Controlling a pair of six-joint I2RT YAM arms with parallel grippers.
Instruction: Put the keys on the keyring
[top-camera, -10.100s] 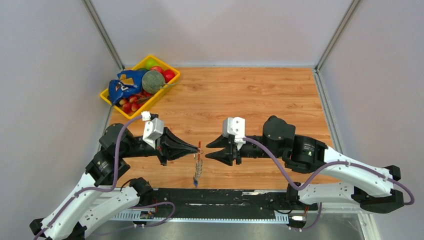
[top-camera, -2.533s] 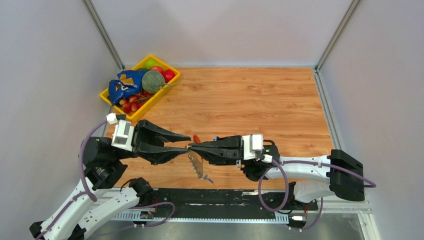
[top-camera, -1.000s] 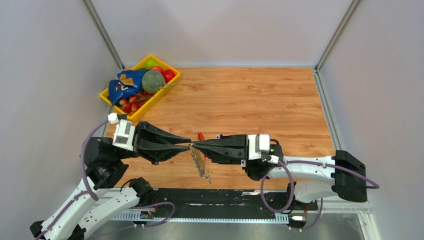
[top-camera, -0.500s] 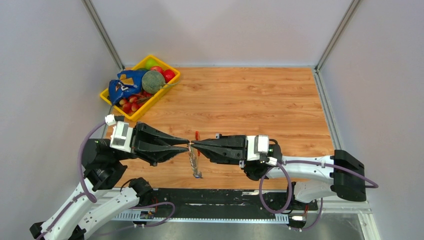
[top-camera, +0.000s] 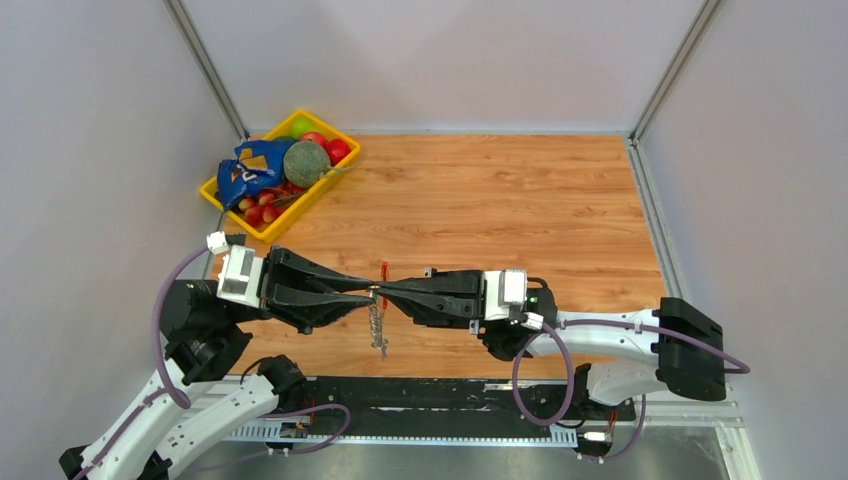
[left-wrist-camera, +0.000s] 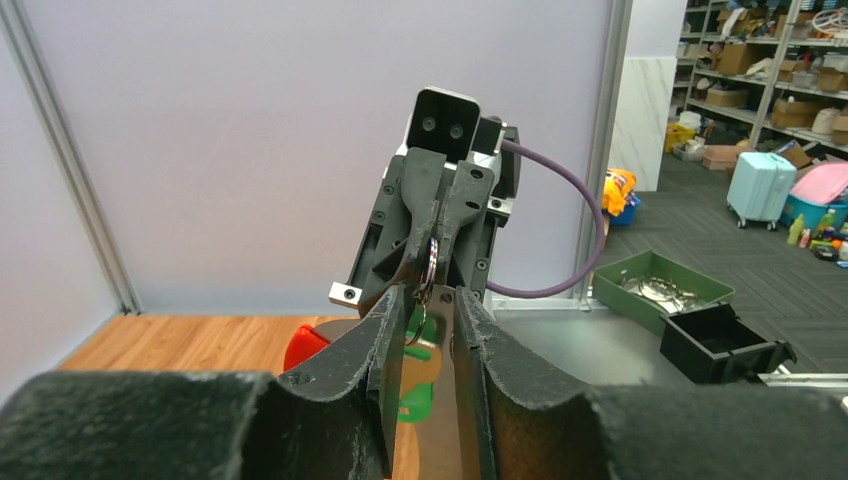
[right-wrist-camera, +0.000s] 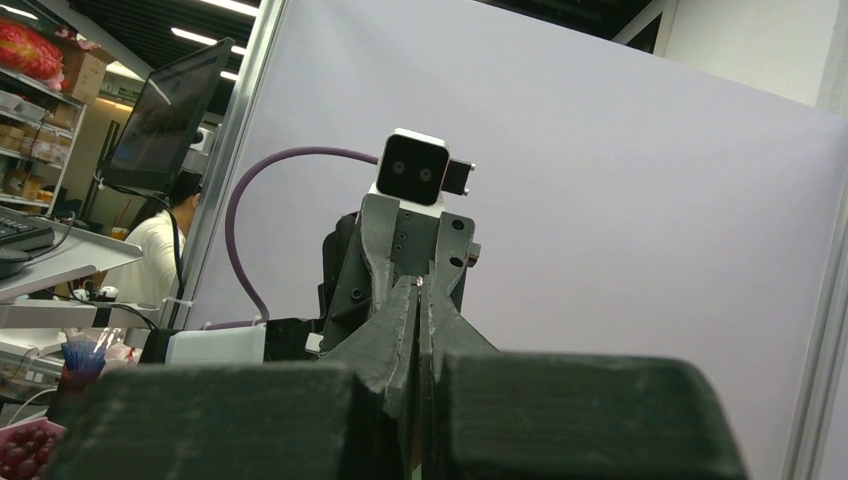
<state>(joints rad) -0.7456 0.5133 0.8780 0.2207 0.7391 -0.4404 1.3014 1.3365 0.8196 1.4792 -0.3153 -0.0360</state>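
reaching toward each other above the near part of the table (top-camera: 520, 200), the 2 arms met tip to tip. the left gripper (top-camera: 366, 292) lay level and pointed right, its forearm folded back toward the base at the lower left. the right gripper (top-camera: 386, 292) lay level and pointed left, its arm bent low along the table's near edge.

the keyring (top-camera: 377, 322) hung just where the 2 tips met. in the top view its silvery chain trailed toward the near edge, and its red clip (top-camera: 384, 270) stuck out on the far side of the tips.

in the right wrist view the right gripper's fingers were pressed tight together, with a small metal glint at their tips. the left wrist view showed those same fingers clamped on the keyring's silvery ring (left-wrist-camera: 431, 262).

the left gripper's own fingers (left-wrist-camera: 385, 335) stood a narrow gap apart on either side of the ring's lower end. i could not tell whether they pinched it.

a green key (left-wrist-camera: 420, 352) showed through that gap, below the ring and beside the red clip.

a yellow basket (top-camera: 300, 203) of fruit and vegetables sat at the far left corner, well apart from both grippers.
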